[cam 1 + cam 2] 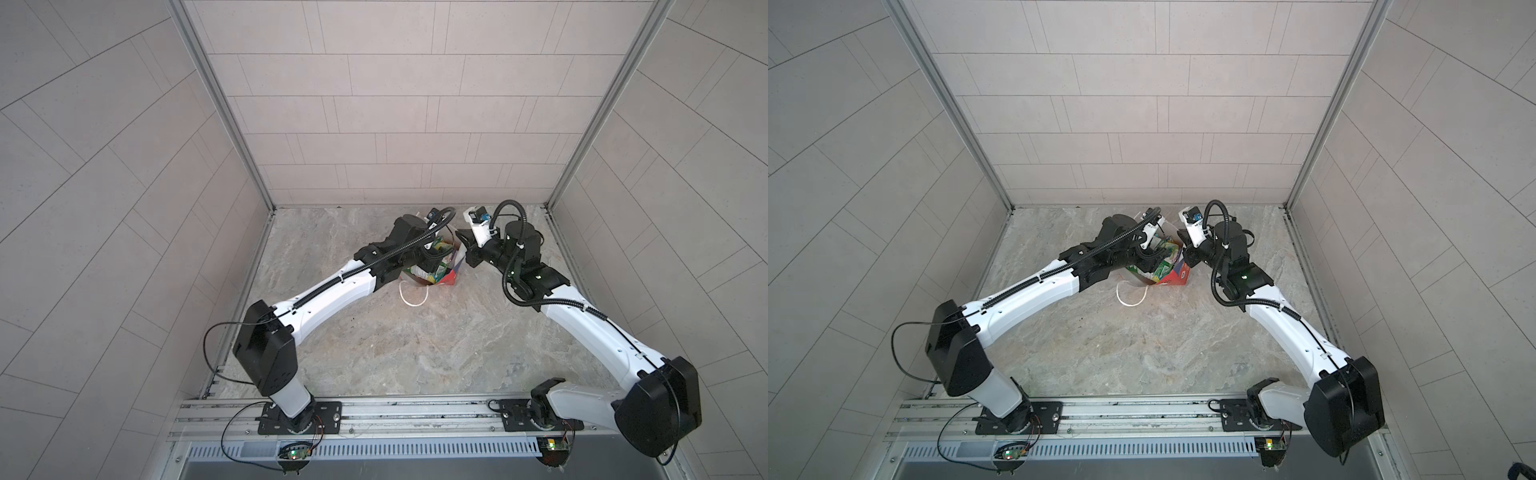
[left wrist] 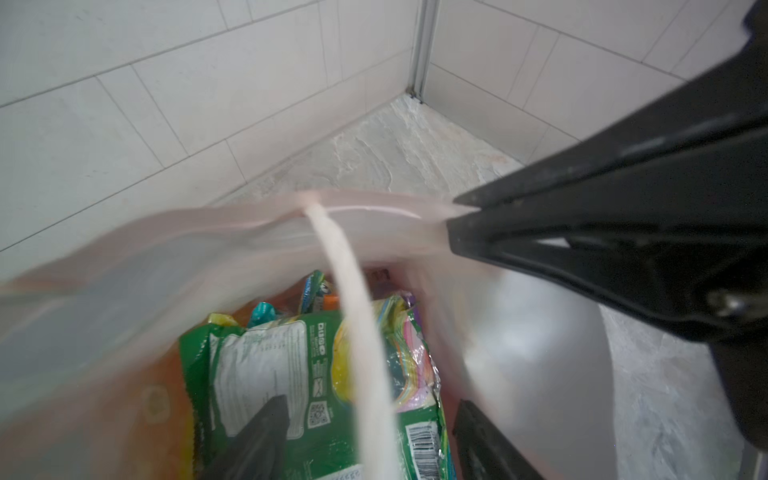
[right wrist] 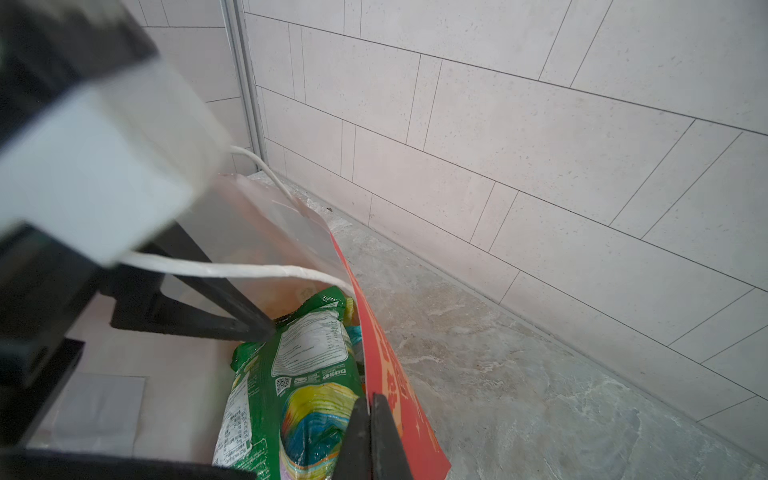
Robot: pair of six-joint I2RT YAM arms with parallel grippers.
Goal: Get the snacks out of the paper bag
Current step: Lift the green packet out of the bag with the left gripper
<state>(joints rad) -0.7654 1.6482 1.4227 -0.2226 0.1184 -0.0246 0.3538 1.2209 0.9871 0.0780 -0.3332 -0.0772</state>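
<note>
Where pale, tile-patterned walls (image 1: 395, 104) close it in on three sides, joined at the back by aluminium corner posts (image 1: 222, 104), the tabletop (image 1: 374, 353) shows a marbled grey-beige stone finish, with a metal rail (image 1: 415, 409) along the near edge carrying both arm bases. Towards the far middle of this surface, between the two wrists, sits the paper bag (image 1: 448, 277), its red, gold-lettered face turned near and right in both top views. Its mouth gapes upward and somewhat toward the near left; how far it leans cannot be told. One white cord handle (image 2: 353, 311) droops across the opening, and another (image 1: 411, 305) lies on the table just beside the near rim. The snacks (image 2: 266, 307) are inside, the green packet (image 3: 307, 361) foremost, its long axis running down the bag's depth with one short end up at the mouth. The right gripper (image 3: 369, 401) is clamped on the edge of the bag's red wall. The left gripper (image 2: 370, 401) is inside the mouth, its fingers spread apart over the green packet, one tip at the packet's top edge.
</note>
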